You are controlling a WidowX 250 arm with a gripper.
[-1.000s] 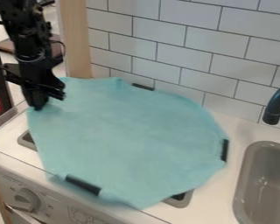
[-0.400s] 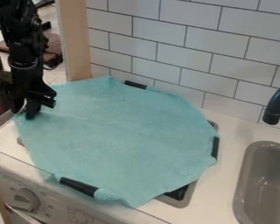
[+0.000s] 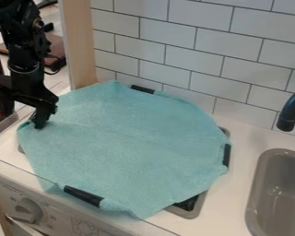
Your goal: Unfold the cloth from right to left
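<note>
One teal cloth (image 3: 125,147) lies spread near the left edge of the worktop (image 3: 230,198), reaching its front edge (dark strips (image 3: 83,196) show along the cloth's rim). The jaws (image 3: 38,123) are at the cloth's left side; whether clenched or released, I cannot tell.

No text or numbers can be read. Faint marks beside the knob (image 3: 26,210) and a small outlined print on the front panel (image 3: 56,216) are too small to make out.
</note>
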